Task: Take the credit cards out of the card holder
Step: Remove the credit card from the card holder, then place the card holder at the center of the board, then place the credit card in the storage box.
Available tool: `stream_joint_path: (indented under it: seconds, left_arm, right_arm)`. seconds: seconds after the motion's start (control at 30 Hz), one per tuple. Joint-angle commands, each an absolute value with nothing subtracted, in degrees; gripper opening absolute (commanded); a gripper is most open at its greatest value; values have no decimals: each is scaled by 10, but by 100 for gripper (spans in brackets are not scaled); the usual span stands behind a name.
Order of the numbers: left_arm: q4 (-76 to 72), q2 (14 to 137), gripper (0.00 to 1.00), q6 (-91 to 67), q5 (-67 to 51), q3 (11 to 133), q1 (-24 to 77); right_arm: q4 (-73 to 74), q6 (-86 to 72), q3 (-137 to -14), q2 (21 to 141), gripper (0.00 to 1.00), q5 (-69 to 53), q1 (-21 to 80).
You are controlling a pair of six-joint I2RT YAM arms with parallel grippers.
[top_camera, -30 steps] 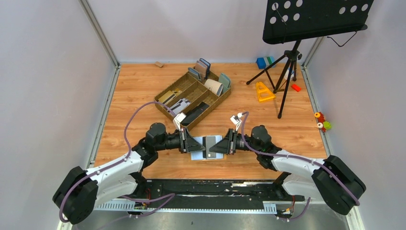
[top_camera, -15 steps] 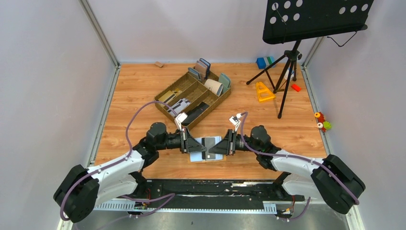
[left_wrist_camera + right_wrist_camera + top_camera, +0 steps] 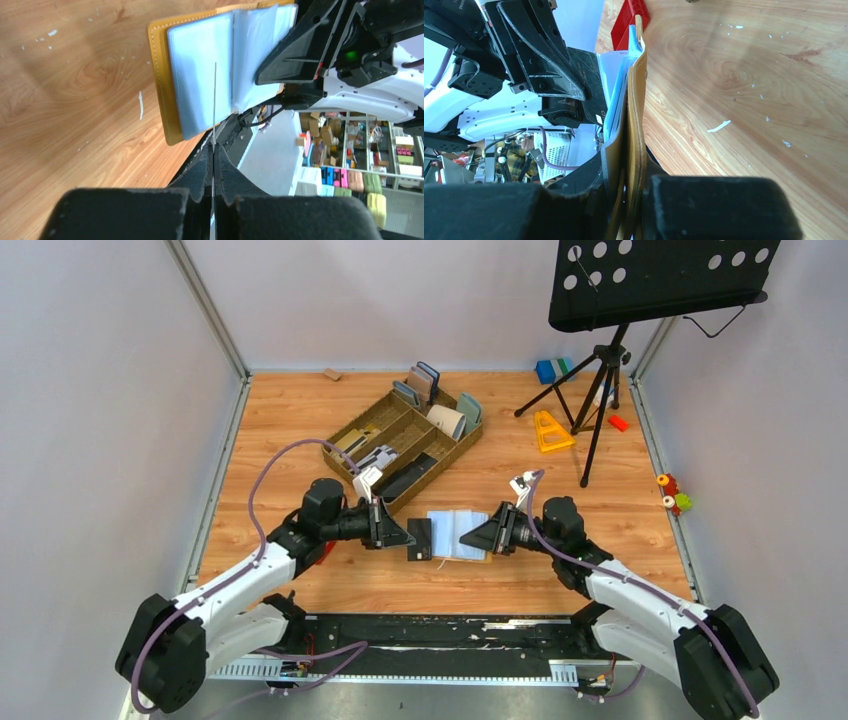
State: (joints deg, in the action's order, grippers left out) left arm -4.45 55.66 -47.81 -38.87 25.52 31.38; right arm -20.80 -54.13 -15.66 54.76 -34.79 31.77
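Note:
The card holder [image 3: 458, 535] is a mustard-yellow wallet held open well above the wood, pale blue sleeves facing up. My right gripper [image 3: 480, 537] is shut on its right edge; the right wrist view shows the yellow cover [image 3: 640, 95] pinched between the pads [image 3: 631, 175]. My left gripper [image 3: 407, 536] is shut on one credit card [image 3: 420, 539], which looks dark from above and hangs clear of the holder's left edge. In the left wrist view that card [image 3: 214, 100] is a thin edge-on line rising from the closed fingertips [image 3: 213, 150], in front of the holder [image 3: 159, 75].
A wooden divided tray [image 3: 370, 435] with upright wallets and a black slab stands behind the grippers. A music stand tripod [image 3: 600, 390], a yellow piece [image 3: 550, 430] and small toys [image 3: 672, 495] are at the back right. A red basket [image 3: 628, 20] lies near the left arm.
The two grippers have drawn apart. The left one closed on a card and pulled it left out of the holder, while the right one carried the holder to the right.

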Motion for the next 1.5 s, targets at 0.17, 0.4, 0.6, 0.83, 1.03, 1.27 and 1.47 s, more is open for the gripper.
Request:
stream_joint_path:
  seconds: [0.17,0.4,0.6,0.83,1.03,1.27,1.47]
  left_arm:
    - [91,593,0,-371,-347,349,312]
    - [317,617,0,-246,-116,509,316]
    - [370,692,0,-191,122,611,372]
    - [404,849,0,-73,315,732,426]
    - [424,966,0,-9,390,806,438]
    - [443,1061,0,8,399,860,453]
    - [461,1097,25,3,387,880,460]
  right_arm:
    - [-171,-507,-159,529,0,-340,312]
    - [-84,-461,-179,499,46,-308,311]
    - [-36,-440,-195,475,51,-294,311]
    - [17,-432,-204,463,52,-264,311]
    - [86,-416,-218,446,71,-228,311]
    - [96,-420,-210,453,85,-213,311]
    - [102,-415,-216,479,89,-220,312]
